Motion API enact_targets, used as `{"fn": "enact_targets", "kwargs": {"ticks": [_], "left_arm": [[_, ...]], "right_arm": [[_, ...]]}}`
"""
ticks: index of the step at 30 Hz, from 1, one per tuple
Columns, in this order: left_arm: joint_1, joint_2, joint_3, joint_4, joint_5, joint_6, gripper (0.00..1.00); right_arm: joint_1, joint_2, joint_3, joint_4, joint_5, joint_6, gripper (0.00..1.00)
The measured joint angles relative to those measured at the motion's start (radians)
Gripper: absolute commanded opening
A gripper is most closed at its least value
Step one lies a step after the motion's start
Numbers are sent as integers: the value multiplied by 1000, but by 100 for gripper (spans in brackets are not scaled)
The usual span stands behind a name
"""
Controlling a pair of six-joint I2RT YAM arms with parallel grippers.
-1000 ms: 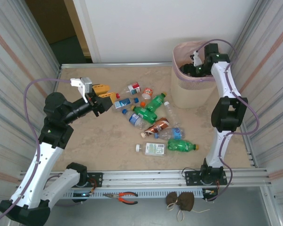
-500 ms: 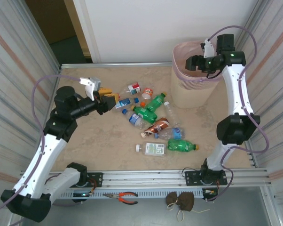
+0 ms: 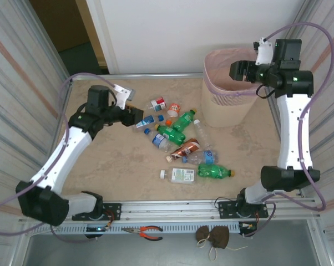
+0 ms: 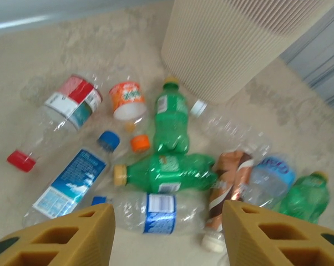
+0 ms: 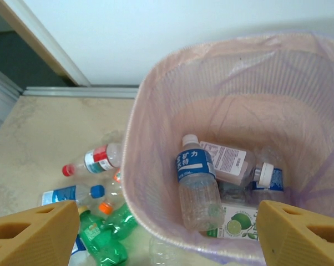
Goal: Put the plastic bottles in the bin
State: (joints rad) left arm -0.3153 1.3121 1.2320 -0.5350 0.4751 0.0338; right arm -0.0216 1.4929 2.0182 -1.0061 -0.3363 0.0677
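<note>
Plastic bottles [image 3: 170, 133], small, clear or green with coloured labels, lie on their sides in a loose pile at the middle of the pale stone-patterned bench [image 3: 111, 166], just left of the tall beige ribbed plastic bin [image 3: 225, 113] with a translucent pink bag liner, which stands at the far right of the bench. At the far left of the pile lie a clear bottle with a red cap and a red-and-white label [image 4: 67, 105] and, just beside it, an orange-labelled bottle [image 4: 127, 100]. A green bottle with a yellow cap [image 4: 171, 119] points toward the bin's wall [image 4: 233, 44], and a second green bottle [image 4: 167, 173] lies crosswise against its base, with a small orange cap [image 4: 139, 143] next to them. A brown-labelled bottle [image 4: 228, 185] lies to the right of these. On the near side of the pile a white-labelled bottle [image 3: 182, 175] and another green one [image 3: 214, 172] lie just beside each other. Inside the liner [image 5: 156, 138] rest several more, among them a clear bottle with a blue label and white cap [image 5: 197, 185]. The left end effector [image 3: 135, 115] hangs over the left side of the pile, its yellow fingers [image 4: 61, 238] moderately apart with nothing between them. The right end effector [image 3: 238, 71] hovers above the bin's mouth, its fingers [image 5: 36, 233] spread wide and empty.
</note>
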Motion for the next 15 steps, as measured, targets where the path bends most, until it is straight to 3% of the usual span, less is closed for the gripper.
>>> {"fn": "enact_targets", "kwargs": {"ticks": [7,15], "left_arm": [[-1,185,69,-155,-130,230,66],[29,367,149,-271,-216,526,69]], "right_arm": [[0,-140,-116,36,0,2,83],[0,-198,-225,60,3,2,83]]}}
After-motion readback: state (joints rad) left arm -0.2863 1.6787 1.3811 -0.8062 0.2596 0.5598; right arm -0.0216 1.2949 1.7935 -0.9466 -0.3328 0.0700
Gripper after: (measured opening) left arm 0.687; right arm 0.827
